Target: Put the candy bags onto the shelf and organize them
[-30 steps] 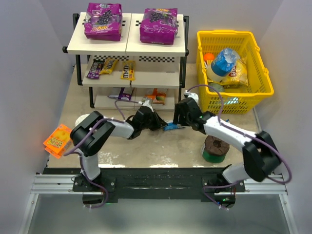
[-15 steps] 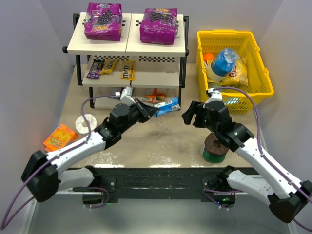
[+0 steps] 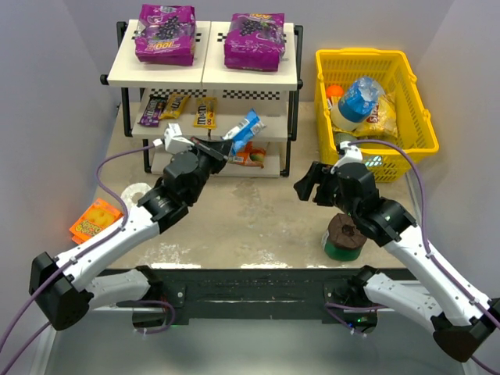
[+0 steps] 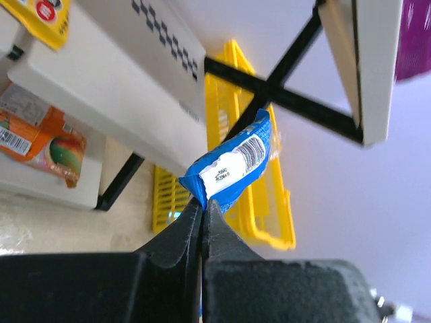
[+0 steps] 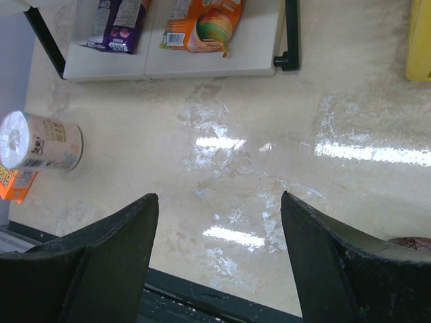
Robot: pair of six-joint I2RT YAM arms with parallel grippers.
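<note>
My left gripper (image 3: pixel 227 146) is shut on the corner of a blue candy bag (image 3: pixel 244 128), held in the air at the front edge of the shelf's (image 3: pixel 203 75) middle tier. The left wrist view shows the blue bag (image 4: pixel 233 167) pinched at the tips of that gripper (image 4: pixel 202 202). Two large purple bags (image 3: pixel 166 33) (image 3: pixel 255 39) lie on the top board. Small dark-purple (image 3: pixel 151 112) and yellow (image 3: pixel 205 114) bags lie on the middle tier, and an orange bag (image 5: pixel 202 23) on the bottom one. My right gripper (image 3: pixel 311 184) (image 5: pixel 219 196) hangs open and empty over bare table.
A yellow basket (image 3: pixel 414 117) at the right holds a blue-capped bottle and a yellow bag. A round brown and green container (image 3: pixel 344 237) stands by the right arm. A white roll (image 3: pixel 134 197) and a flat orange box (image 3: pixel 95 223) lie at the left.
The right gripper stayed open, rose and moved a little to the right. The left arm carried the bag up and back to the shelf's middle tier.
</note>
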